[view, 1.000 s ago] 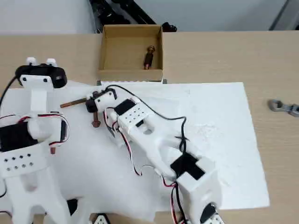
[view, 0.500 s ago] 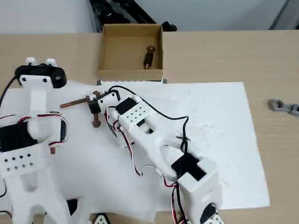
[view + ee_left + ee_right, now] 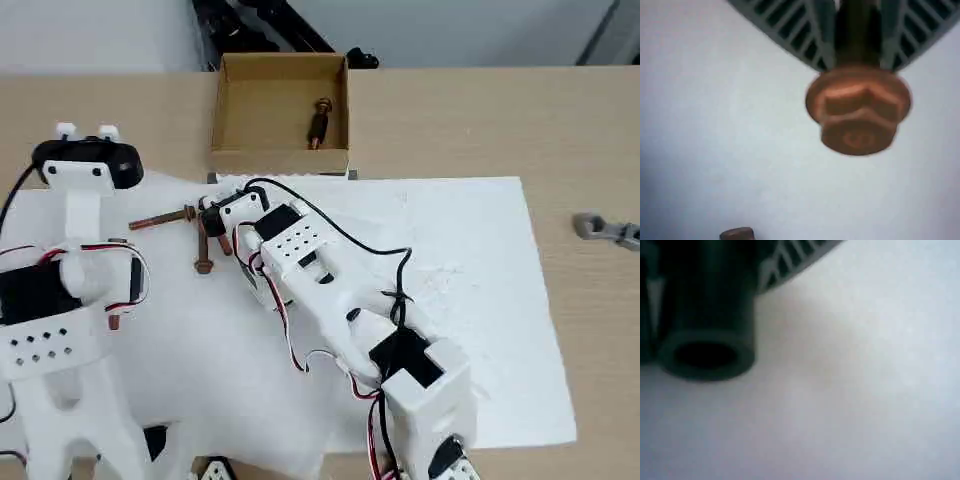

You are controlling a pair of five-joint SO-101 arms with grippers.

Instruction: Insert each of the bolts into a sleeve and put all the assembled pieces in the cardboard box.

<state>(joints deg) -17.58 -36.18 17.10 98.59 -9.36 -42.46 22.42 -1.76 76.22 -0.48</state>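
Left gripper (image 3: pixel 858 47) is clamping a copper hex-head bolt (image 3: pixel 858 112) above the white foam sheet (image 3: pixel 450 300), near its left edge. Right gripper (image 3: pixel 212 220) is gripping a black cylindrical sleeve (image 3: pixel 707 347) near the sheet's far edge. Brown cardboard box (image 3: pixel 228 110), at the table's far edge, is holding one assembled piece (image 3: pixel 319 122).

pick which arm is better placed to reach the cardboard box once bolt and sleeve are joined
Right, probably. The right claw, shut on the sleeve, sits just in front of the cardboard box. The left claw, holding its bolt, is farther from it.
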